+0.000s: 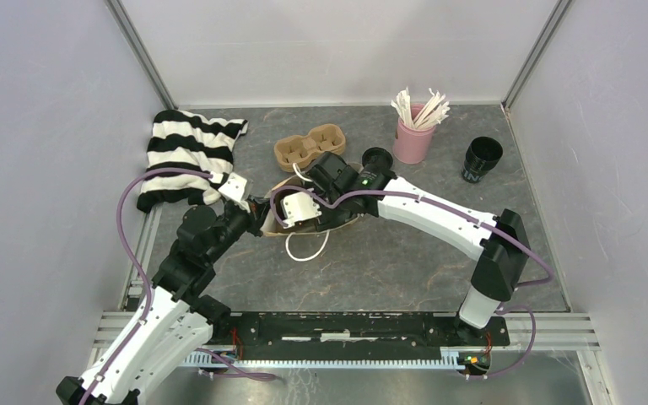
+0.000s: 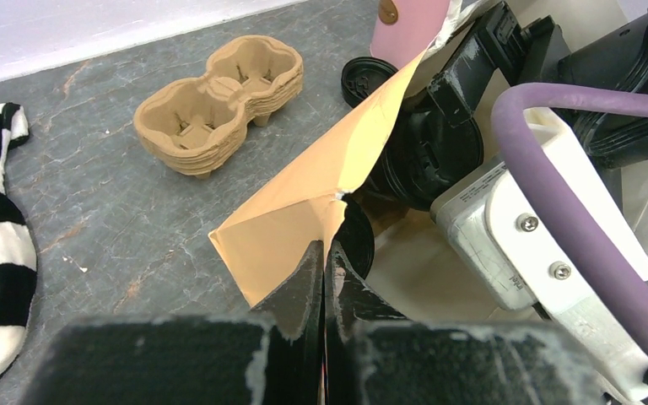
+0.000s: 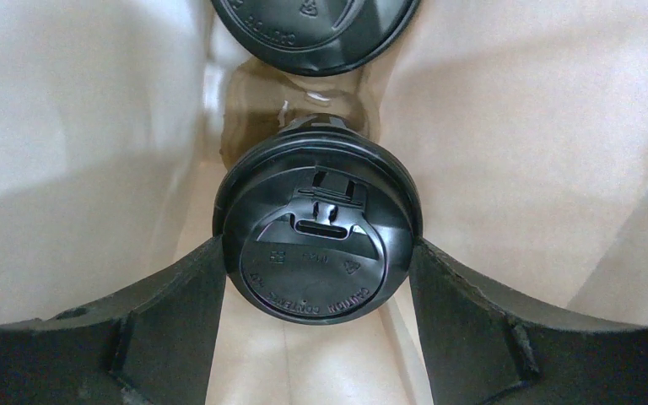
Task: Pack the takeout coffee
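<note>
Soft, even light falls from above in the top view. The dark grey mottled table (image 1: pixel 388 270) carries only faint shadows under the arms, and the pale walls show no glare. In the left wrist view, the black fingers (image 2: pixel 304 291) of the left gripper (image 2: pixel 327 253) blur near the lens. The tan paper bag (image 2: pixel 304 202) they pinch is bright, and the brown pulp two-hole carrier tray (image 2: pixel 219 101) at upper left is sharp. The right wrist view is bright and warm. There the small black disposable cup (image 3: pixel 316 211) is sharp, with a soft sheen on its lid, held between the blurred fingers (image 3: pixel 177 325) of the right gripper (image 3: pixel 316 253).

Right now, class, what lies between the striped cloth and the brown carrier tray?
Nothing: only bare grey table top separates the striped cloth from the carrier tray. The top external and left wrist views both show it.
</note>
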Controlling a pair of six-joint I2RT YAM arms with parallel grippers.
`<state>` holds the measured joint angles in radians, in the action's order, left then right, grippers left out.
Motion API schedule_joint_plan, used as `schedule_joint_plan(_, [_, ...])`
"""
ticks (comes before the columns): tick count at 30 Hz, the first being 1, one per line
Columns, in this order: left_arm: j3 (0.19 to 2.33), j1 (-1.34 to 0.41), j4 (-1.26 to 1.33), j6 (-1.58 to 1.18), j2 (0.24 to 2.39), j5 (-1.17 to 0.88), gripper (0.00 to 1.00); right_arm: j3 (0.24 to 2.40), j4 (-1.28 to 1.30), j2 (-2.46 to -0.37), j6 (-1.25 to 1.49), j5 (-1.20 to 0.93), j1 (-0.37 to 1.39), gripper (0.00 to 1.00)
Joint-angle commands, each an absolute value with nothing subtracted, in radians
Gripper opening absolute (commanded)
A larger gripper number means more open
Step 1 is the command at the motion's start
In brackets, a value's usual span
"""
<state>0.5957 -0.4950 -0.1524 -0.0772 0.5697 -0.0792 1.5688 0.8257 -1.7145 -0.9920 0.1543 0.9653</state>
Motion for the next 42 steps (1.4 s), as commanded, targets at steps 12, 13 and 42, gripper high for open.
schedule_joint_plan(12, [0.652,-0.498,-0.113,-0.050,0.594,-0.023,0.02,1.635,0.916,-1.749,-0.922,0.133,0.965,0.39])
schedule_joint_plan(13, [0.652,-0.498,-0.112,-0.051,0.593,-0.025,0.02,1.638,0.916,-1.752,-0.920,0.147,0.969,0.39])
schedule_joint_plan(42, [0.632,-0.498,-0.150,-0.073,0.563,-0.068,0.02,1.549,0.772,-1.812,-0.863,0.240,0.959,0.44])
